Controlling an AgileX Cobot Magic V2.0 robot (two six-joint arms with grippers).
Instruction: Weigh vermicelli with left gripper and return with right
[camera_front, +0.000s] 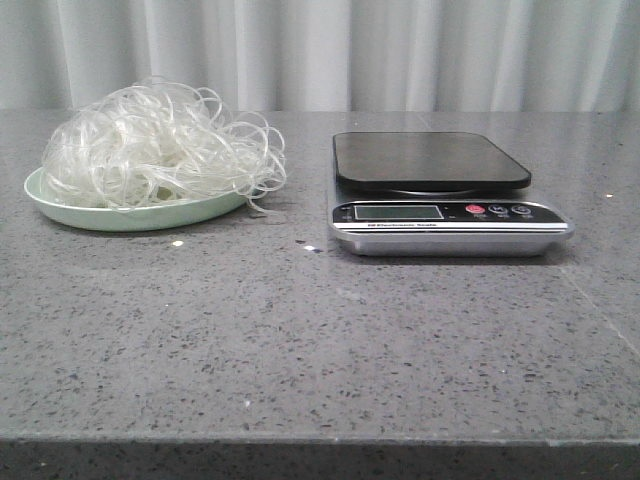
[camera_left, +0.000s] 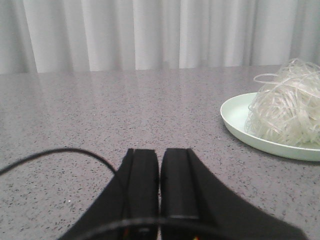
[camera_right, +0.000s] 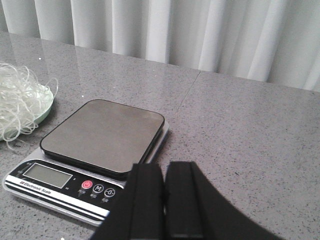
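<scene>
You had the vermicelli (camera_front: 160, 145) heaped on the pale green plate (camera_front: 60, 203) at the table's (camera_front: 320, 340) left, loose loops spilling over the plate's right rim toward the scale (camera_front: 440, 195). Plate and scale stood apart, a strip of bare grey stone between them. The scale's dark platform (camera_front: 430, 160) carried nothing. A wide band of open tabletop ran from both items to the near edge.

Left gripper (camera_left: 160, 172): fingers pressed together, holding nothing, low over bare table with the plate off to one side; a thin black cable (camera_left: 50, 152) curved beside it.

Right gripper (camera_right: 165, 187): fingers likewise closed and empty, hovering at the scale's near corner, open stone beyond it up to the curtain (camera_right: 200, 30).
</scene>
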